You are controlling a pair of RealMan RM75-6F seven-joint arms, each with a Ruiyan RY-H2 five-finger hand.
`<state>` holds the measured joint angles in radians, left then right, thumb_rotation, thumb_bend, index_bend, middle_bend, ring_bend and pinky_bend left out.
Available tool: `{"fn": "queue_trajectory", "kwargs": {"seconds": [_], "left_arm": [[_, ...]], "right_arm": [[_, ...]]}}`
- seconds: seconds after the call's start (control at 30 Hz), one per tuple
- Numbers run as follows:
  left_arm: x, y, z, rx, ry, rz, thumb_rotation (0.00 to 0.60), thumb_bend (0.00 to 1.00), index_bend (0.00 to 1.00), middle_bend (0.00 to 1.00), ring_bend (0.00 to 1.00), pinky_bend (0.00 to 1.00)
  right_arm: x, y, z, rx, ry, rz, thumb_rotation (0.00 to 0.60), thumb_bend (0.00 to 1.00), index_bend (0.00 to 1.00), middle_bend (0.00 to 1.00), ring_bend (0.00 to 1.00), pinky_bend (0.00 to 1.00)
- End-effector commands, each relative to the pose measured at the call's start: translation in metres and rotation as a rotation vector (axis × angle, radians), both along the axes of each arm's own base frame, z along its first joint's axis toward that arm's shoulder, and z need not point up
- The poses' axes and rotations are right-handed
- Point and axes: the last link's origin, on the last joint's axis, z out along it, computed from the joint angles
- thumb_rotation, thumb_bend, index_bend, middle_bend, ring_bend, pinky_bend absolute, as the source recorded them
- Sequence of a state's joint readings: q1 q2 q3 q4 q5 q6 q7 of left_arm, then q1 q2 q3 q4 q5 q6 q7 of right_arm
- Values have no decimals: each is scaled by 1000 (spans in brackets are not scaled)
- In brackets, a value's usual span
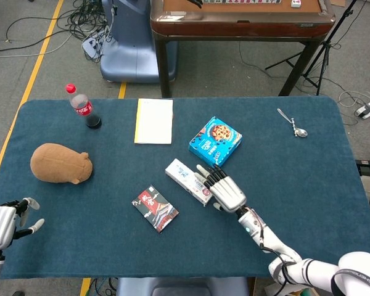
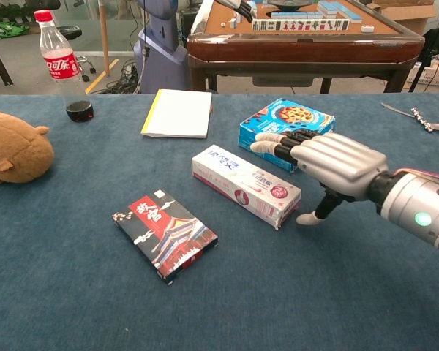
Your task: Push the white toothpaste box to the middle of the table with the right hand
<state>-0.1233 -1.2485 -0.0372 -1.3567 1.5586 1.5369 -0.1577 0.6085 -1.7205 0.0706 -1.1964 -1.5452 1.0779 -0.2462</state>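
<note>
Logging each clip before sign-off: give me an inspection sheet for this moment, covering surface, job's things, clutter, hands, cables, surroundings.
Surface: blue cloth table, flat.
Job's things: white toothpaste box lies flat, diagonal, near the table's middle, just in front of the blue cookie box.
Clutter: red-and-black packet, yellow-edged notepad, cola bottle, brown plush toy, spoon.
Hands: right hand at the toothpaste box's right end, fingers extended over it, thumb beside its end; contact cannot be told. Left hand at the near left edge, holding nothing.
Cables: loose cables on the floor beyond the table.
Surroundings: brown mahjong table, blue machine base, stand legs.
</note>
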Motion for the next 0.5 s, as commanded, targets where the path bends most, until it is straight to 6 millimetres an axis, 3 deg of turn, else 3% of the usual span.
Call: {"fn": "queue_trajectory", "kwargs": {"seconds": [0.03, 0.4, 0.43, 0.5], "left_arm": [[1, 0, -1, -3, 3, -3, 600, 178, 528, 834, 630, 642], [7, -1, -2, 5, 8, -30, 600, 178, 528, 833, 629, 642], [20, 9, -3, 8, 13, -41, 600, 178, 528, 833, 627, 642], [10, -4, -5, 5, 18, -26, 600, 178, 528, 833, 624, 642]], "right_arm": [[-14, 14, 24, -29, 29, -17, 600, 0, 0, 6, 0, 65], [-64, 56, 112, -171, 113, -205, 600, 0, 60, 75, 0, 65], [-69, 63, 122, -190, 121, -227, 600, 0, 65, 79, 0, 65], [-77, 72, 136, -223, 127, -257, 600, 0, 90, 96, 0, 66]]}}
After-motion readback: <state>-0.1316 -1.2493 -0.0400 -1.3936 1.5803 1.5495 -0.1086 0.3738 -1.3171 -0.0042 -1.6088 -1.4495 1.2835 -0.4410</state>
